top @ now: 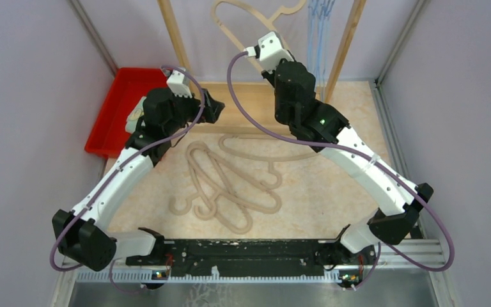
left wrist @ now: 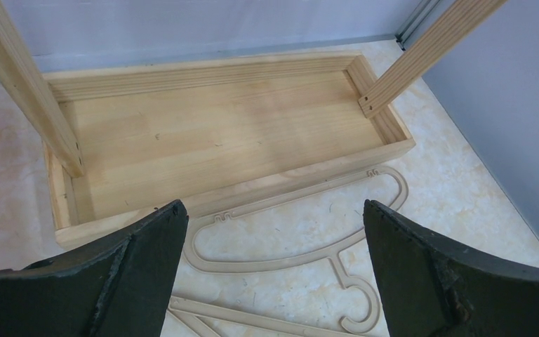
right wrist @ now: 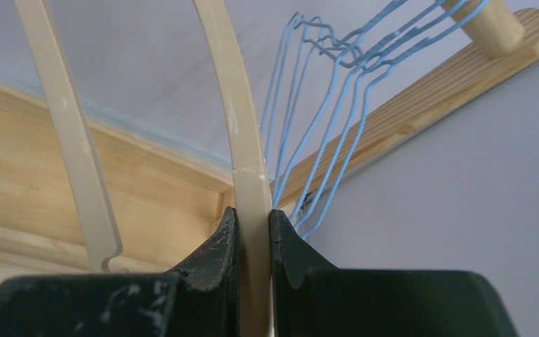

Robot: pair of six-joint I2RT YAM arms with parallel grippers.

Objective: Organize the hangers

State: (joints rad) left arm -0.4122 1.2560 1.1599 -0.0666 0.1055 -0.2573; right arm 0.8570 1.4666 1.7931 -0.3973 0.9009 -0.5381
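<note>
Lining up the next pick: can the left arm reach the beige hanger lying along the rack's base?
Probably yes: the left gripper hangs open directly above that hanger, nothing between. It lies flat on the table beside the rack base, so pinching may be awkward.

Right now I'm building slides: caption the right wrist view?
Right end effector shut on a curved beige hanger, thin light-blue wire hangers hanging just beside it.

A pale marbled tabletop [top: 345, 185] carries a loose, overlapping pile of beige hangers [top: 227, 182] at centre frame, a red tray [top: 118, 112] at upper left, and a wooden rack base [top: 249, 109] at upper centre.
</note>
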